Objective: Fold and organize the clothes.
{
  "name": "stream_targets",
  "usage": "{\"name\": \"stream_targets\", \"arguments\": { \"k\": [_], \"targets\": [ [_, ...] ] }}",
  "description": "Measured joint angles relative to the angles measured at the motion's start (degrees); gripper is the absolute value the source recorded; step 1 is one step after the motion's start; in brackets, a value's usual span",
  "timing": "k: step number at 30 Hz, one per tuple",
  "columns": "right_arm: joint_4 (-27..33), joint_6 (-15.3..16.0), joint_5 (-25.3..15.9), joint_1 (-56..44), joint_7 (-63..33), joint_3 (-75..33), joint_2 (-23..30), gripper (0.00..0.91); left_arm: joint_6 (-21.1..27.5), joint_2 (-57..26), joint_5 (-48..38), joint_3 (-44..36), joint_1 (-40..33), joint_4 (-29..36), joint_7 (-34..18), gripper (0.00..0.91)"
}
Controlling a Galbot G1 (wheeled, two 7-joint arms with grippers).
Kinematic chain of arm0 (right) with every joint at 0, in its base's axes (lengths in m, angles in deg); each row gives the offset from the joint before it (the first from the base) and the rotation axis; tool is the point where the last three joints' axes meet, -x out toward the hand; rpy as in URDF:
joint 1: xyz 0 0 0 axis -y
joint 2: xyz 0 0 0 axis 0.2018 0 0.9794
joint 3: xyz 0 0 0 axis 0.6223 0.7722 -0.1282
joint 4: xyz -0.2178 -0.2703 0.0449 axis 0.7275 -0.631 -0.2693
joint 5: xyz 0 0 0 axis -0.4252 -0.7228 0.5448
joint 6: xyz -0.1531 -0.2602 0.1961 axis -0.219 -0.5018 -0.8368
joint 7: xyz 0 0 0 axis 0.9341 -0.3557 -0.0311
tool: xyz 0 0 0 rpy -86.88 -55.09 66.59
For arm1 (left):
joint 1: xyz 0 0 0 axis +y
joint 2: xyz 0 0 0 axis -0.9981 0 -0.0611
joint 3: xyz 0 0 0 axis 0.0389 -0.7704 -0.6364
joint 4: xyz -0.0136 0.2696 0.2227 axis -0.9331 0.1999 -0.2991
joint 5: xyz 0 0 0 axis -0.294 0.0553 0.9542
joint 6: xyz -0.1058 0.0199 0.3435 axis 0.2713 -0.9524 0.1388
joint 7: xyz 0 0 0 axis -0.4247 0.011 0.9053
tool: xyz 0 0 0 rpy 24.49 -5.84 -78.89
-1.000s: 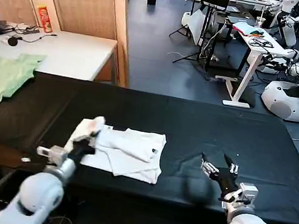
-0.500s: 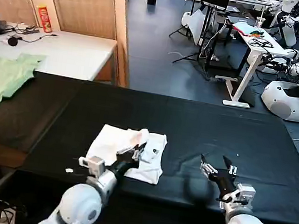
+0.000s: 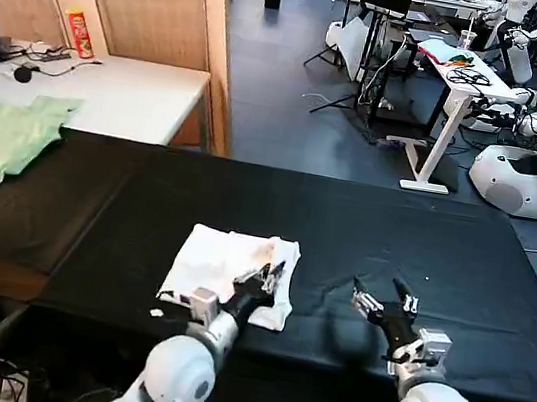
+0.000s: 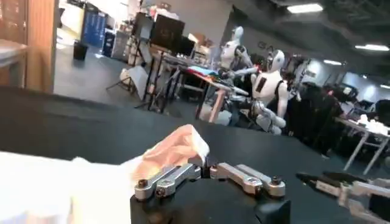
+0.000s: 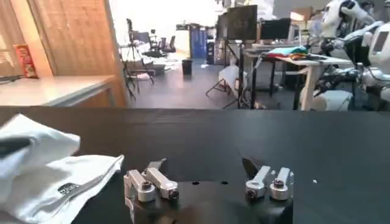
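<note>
Jaws on the left gripper [image 3: 267, 280] are sitting over the right end of the folded white T-shirt [image 3: 223, 265], near the front edge of the surface [image 3: 366, 226]. Left wrist view is showing a peak of cloth [image 4: 177, 149] rising at the fingertips; whether the jaws are pinching it or just resting spread beside it, cannot tell. Right gripper [image 3: 382, 301] is hovering just right of the shirt, near the front edge, jaws spread and holding nothing.

Shirt is lying as a rough, thick rectangle, left of centre along the front edge, layers uneven, its label [image 5: 67, 189] showing near the right end.

Handling, as a judgement: light, limp cotton, no stiffness. It is likely dragging and bunching rather than sliding as one piece, and the stacked layers may be shearing apart if taken by the top layer alone. Best hold looks like the full stack at a folded corner or edge, one grip each side, keeping it low.

Around: pale green garment [image 3: 0, 136] is lying at the far left corner, well apart. Black cloth is covering the surface, bare between shirt and right edge. White side table [image 3: 113, 92] with a red can [image 3: 79, 31] is standing beyond the left far edge. Nothing is obstructing the shirt; the two grippers are close, so crowding is the one risk.
</note>
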Motion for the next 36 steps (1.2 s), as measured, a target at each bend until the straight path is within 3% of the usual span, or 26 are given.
{"name": "stream_targets", "arguments": {
  "k": [5,10,13,19,23,26,29,33,36],
  "targets": [
    [0.84,-0.21,0.38,1.77,1.42,1.64,-0.56,0.878,-0.36,1.79,-2.77,-0.18,0.60,0.27,0.08,0.878],
    [2.37,-0.21,-0.24,4.53,3.15,5.98,-1.05,0.878,-1.85,0.08,0.57,2.44,0.25,3.27,0.86,0.878],
    [4.20,-0.09,-2.00,7.00,3.31,10.08,-0.35,0.878,-3.31,-3.82,2.05,6.00,1.04,5.10,1.12,0.878],
    [10.41,4.08,-9.80,11.71,-0.48,15.65,2.00,0.878,-6.30,-11.22,4.15,14.39,4.06,4.86,2.14,0.878],
    [13.17,3.62,-13.26,11.80,-1.19,15.90,2.34,0.878,-6.68,-12.30,1.46,18.66,4.62,3.01,2.30,0.878],
    [13.19,1.11,-10.97,11.36,-1.11,15.38,2.76,0.878,-6.97,-12.47,-0.92,20.72,4.27,1.38,2.94,0.878],
    [10.80,-1.10,-5.35,10.51,-1.15,14.14,3.23,0.878,-7.00,-12.46,-3.50,21.91,3.80,-0.63,3.99,0.878],
    [6.37,-1.06,1.52,9.01,-1.25,11.92,2.66,0.878,-6.05,-12.32,-8.37,22.55,3.47,-3.61,5.88,0.878],
    [3.29,-0.91,3.35,7.79,-1.25,10.39,1.85,0.878,-4.88,-11.99,-13.14,22.54,3.47,-5.36,7.01,0.878]
  ]
}}
